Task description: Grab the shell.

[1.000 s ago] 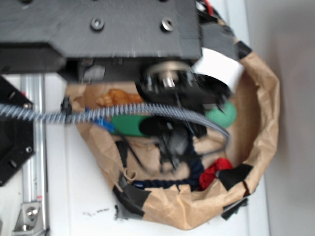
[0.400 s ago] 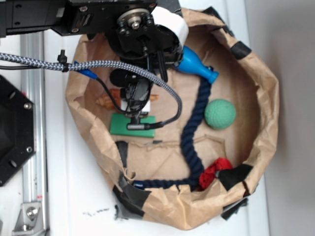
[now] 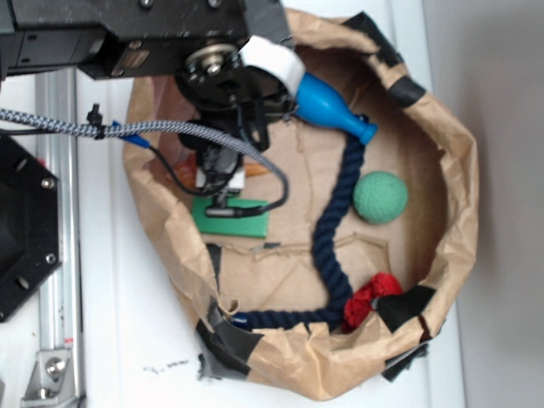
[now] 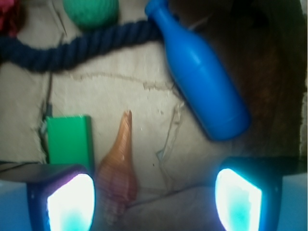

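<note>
The shell (image 4: 118,163) is glossy orange-brown and lies on the brown paper floor, its thin tail pointing away from me. Its wide body sits just inside my left fingertip (image 4: 70,202), between the fingers. My gripper (image 4: 154,202) is open, with nothing held and a wide gap over to the right finger (image 4: 238,199). In the exterior view the gripper (image 3: 223,183) hangs over the shell (image 3: 257,169), leaving only a small orange sliver showing by the arm.
A green block (image 4: 70,139) lies right beside the shell on the left. A blue bowling pin (image 4: 202,86), dark blue rope (image 4: 72,48), green ball (image 3: 380,197) and red object (image 3: 367,297) share the bin. Crumpled paper walls (image 3: 459,195) ring everything.
The arm has swung from over the bin's middle toward its upper left and now sits over the shell. The objects have not moved.
</note>
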`<control>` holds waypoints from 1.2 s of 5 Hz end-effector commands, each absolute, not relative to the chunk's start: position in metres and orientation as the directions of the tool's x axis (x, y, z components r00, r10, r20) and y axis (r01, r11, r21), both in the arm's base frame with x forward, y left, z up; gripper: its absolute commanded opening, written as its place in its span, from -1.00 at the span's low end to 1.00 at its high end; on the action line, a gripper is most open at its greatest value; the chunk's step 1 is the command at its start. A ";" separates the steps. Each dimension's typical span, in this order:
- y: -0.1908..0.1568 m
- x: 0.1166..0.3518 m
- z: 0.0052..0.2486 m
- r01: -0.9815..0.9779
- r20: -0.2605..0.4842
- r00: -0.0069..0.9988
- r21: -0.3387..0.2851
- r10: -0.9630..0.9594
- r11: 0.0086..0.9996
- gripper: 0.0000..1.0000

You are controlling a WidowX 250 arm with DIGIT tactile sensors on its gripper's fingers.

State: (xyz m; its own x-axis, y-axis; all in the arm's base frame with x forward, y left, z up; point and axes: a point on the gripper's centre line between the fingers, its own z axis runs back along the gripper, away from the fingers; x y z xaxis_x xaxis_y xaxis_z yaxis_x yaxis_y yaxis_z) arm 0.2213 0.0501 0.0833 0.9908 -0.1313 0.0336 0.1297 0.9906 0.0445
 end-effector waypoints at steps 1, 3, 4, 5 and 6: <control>0.038 0.223 0.077 0.392 0.059 0.917 0.058 -0.395 0.918 1.00; 0.029 0.238 0.045 0.421 0.021 0.906 0.042 -0.422 0.906 1.00; 0.027 0.245 0.031 0.421 0.023 0.906 0.049 -0.423 0.906 1.00; 0.026 0.244 0.036 0.408 0.053 0.910 0.046 -0.410 0.912 0.51; 0.028 0.246 0.038 0.389 0.071 0.918 0.039 -0.391 0.920 -1.00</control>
State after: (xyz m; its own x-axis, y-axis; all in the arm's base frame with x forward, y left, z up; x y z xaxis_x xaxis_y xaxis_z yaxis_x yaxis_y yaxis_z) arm 0.2405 0.0267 0.0294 0.9205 -0.3892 0.0345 0.3889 0.9211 0.0169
